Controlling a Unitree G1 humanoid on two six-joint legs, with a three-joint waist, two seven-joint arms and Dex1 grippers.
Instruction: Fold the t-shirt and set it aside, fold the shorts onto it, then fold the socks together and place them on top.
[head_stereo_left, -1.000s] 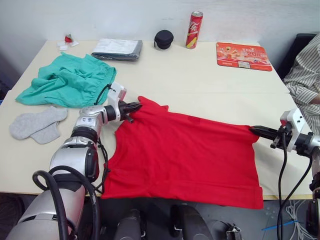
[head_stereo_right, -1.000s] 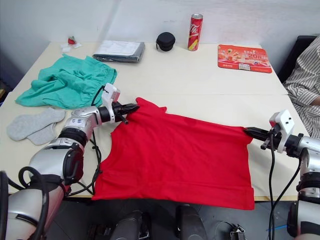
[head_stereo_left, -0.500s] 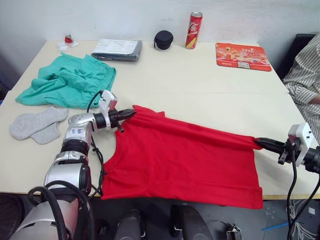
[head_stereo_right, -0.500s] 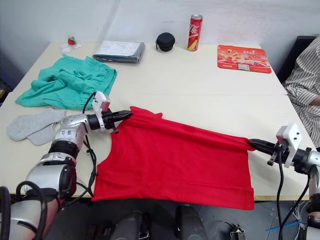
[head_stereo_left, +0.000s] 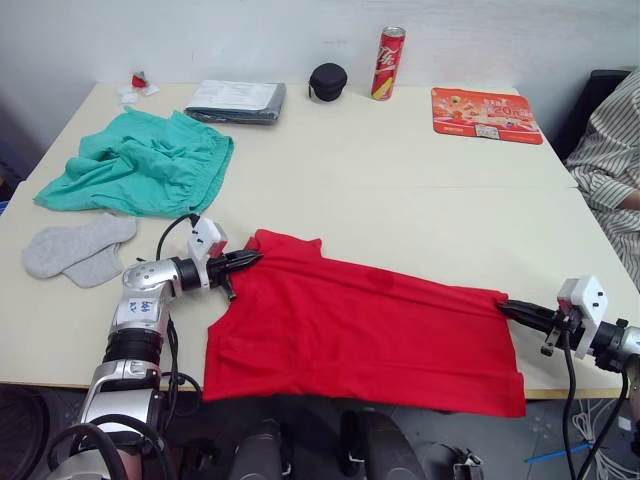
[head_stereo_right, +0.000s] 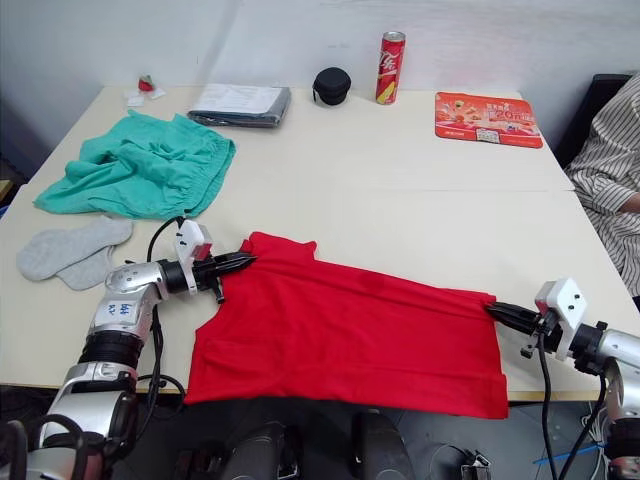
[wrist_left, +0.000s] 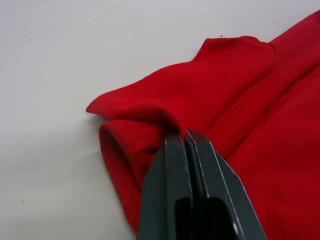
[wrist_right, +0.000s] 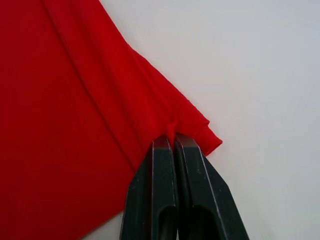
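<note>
L gripper (head_stereo_left: 247, 261) clamped tight on bright red cotton t-shirt (head_stereo_left: 370, 325) at folded shoulder edge; R gripper (head_stereo_left: 507, 307) pinched on opposite hem corner.

Head stereo pair looks forward and down over table (head_stereo_left: 400, 180), sharing nearly the whole scene. Wrist cameras sit close, sighting along closed fingers onto t-shirt (wrist_left: 240, 100) edges.

Seated person (head_stereo_left: 612, 150) cut off at frame edge
</note>
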